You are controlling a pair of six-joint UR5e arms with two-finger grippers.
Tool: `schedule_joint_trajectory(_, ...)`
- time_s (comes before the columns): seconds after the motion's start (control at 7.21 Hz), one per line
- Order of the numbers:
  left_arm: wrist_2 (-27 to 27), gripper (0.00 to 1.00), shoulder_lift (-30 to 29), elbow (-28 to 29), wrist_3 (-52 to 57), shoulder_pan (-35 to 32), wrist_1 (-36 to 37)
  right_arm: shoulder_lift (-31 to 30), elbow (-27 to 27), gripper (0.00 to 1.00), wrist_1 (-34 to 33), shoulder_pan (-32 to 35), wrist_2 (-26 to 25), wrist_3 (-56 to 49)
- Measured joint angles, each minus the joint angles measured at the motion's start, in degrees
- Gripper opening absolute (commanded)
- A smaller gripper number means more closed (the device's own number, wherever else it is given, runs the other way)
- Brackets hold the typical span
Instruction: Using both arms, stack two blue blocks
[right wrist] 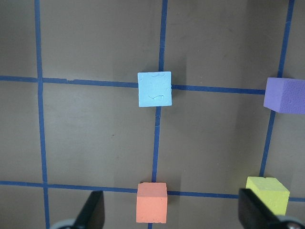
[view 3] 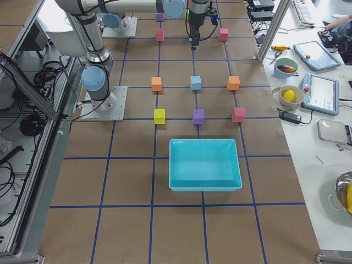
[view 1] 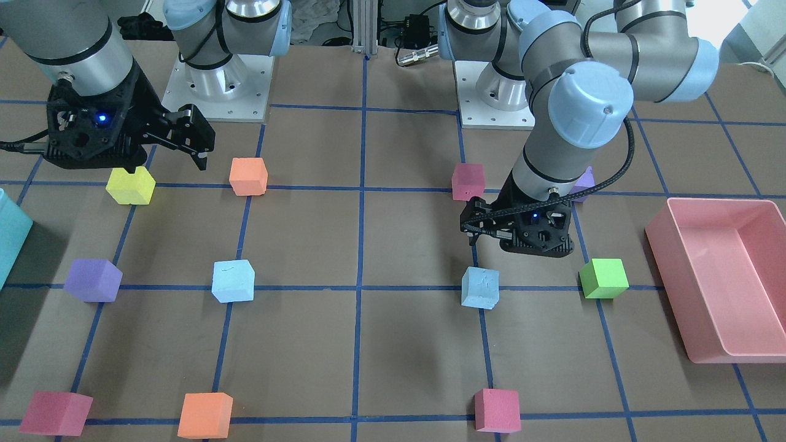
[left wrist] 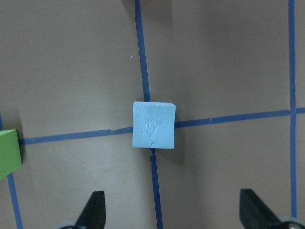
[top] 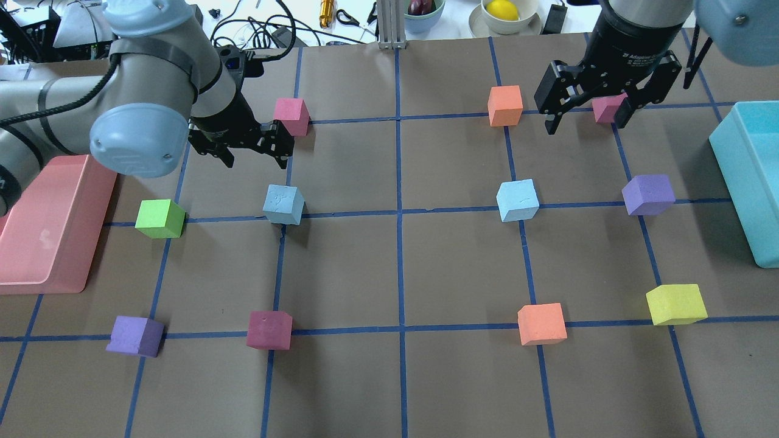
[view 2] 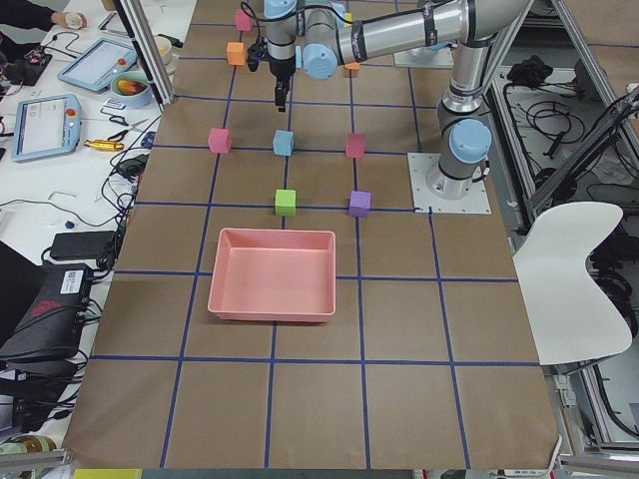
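Two pale blue blocks lie apart on the taped grid. One blue block (top: 283, 204) lies on the left half in the top view (view 1: 480, 286) and centred in the left wrist view (left wrist: 153, 125). My left gripper (top: 255, 155) hovers open and empty just beyond it (view 1: 474, 230). The other blue block (top: 517, 200) lies on the right half (view 1: 233, 281) and shows in the right wrist view (right wrist: 154, 88). My right gripper (top: 587, 121) hangs open and empty, high and well beyond that block (view 1: 167, 164).
A pink bin (top: 55, 225) stands at the left edge and a teal bin (top: 748, 182) at the right. Around the blue blocks lie a green cube (top: 159, 218), purple cubes (top: 648, 194), magenta cubes (top: 291, 115), orange cubes (top: 505, 105) and a yellow cube (top: 675, 304).
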Motion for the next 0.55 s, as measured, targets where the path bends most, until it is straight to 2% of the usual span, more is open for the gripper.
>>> schedule_joint_trajectory(0.28,0.2,1.0,-2.07,-2.63,0.74,-0.66,3.84,-0.02,0.54,1.0,0.05,-0.01,-0.13,0.0)
schedule_joint_trajectory(0.55,0.14,1.0,-3.99,-6.96,2.04,-0.87,12.42,0.23,0.92,1.0,-0.27,-0.01,-0.28,-0.08)
